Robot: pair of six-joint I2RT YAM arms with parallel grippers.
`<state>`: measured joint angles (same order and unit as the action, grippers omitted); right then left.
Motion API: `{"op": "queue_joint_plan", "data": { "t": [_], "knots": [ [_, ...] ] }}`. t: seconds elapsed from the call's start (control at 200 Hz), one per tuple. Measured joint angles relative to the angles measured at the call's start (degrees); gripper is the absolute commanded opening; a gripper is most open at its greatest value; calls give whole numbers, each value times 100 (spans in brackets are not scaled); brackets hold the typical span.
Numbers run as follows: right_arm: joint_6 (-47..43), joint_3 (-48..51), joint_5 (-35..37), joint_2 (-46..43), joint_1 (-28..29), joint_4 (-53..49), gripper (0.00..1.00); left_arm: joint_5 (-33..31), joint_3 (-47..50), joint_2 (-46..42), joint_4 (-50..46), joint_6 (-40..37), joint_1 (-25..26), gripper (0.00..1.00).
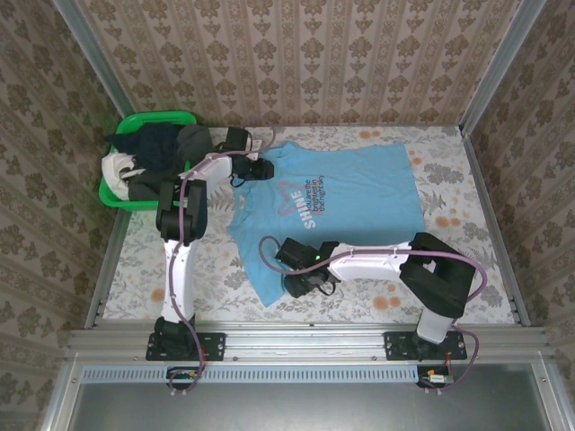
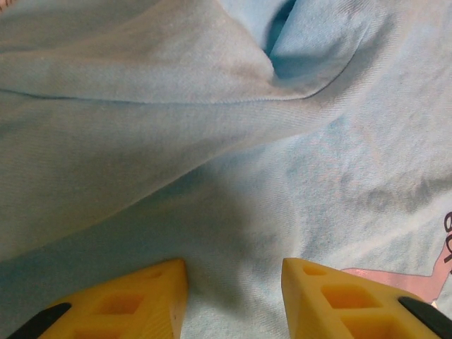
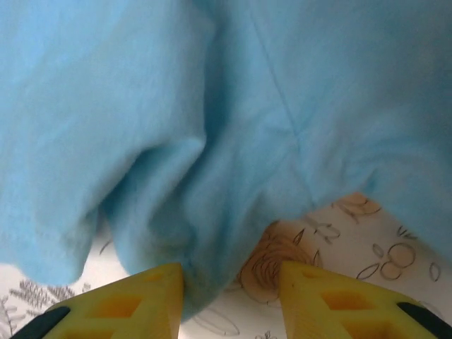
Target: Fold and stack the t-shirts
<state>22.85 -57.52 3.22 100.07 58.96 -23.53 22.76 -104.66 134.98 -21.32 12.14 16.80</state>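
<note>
A light blue t-shirt (image 1: 350, 193) with white "SHINE" lettering lies spread face up on the flowered table. My left gripper (image 1: 260, 169) sits at its far-left sleeve. In the left wrist view that gripper (image 2: 234, 296) is open, its yellow fingers (image 2: 141, 304) apart over flat blue cloth (image 2: 212, 141). My right gripper (image 1: 304, 280) is at the shirt's near-left sleeve. In the right wrist view it (image 3: 232, 289) stands open, and a loose fold of the blue sleeve (image 3: 205, 233) hangs between the fingers, against the left one. More t-shirts, dark (image 1: 157, 144) and white (image 1: 117, 166), are piled in the basket.
A green plastic basket (image 1: 160, 117) stands at the far left corner, right behind my left arm. Metal posts and patterned walls close in the table on three sides. Bare flowered tabletop (image 1: 467, 269) shows to the right of and in front of the shirt.
</note>
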Motion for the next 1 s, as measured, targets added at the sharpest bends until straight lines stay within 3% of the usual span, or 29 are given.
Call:
{"op": "queue_joint_plan", "data": {
  "t": [0.335,0.485,0.625,0.795,0.895,1.0],
  "knots": [
    [614,-177,1099,33,87,-1438,39,70,-55,28,-66,-76,-15,42],
    [531,-125,981,-264,87,-1725,46,140,-72,31,-133,-149,-39,42],
    [389,-127,785,-1084,9,-1657,50,155,201,-109,-83,-245,-39,41],
    [570,-127,693,-1615,-1207,-883,54,264,1410,-872,-61,-363,11,34],
    [774,-214,883,-1012,-1884,-444,53,350,1768,-1126,-125,-385,98,40],
    [927,-577,1010,20,-2116,-358,50,356,1786,-1246,-389,-442,160,50]
  ]
}}
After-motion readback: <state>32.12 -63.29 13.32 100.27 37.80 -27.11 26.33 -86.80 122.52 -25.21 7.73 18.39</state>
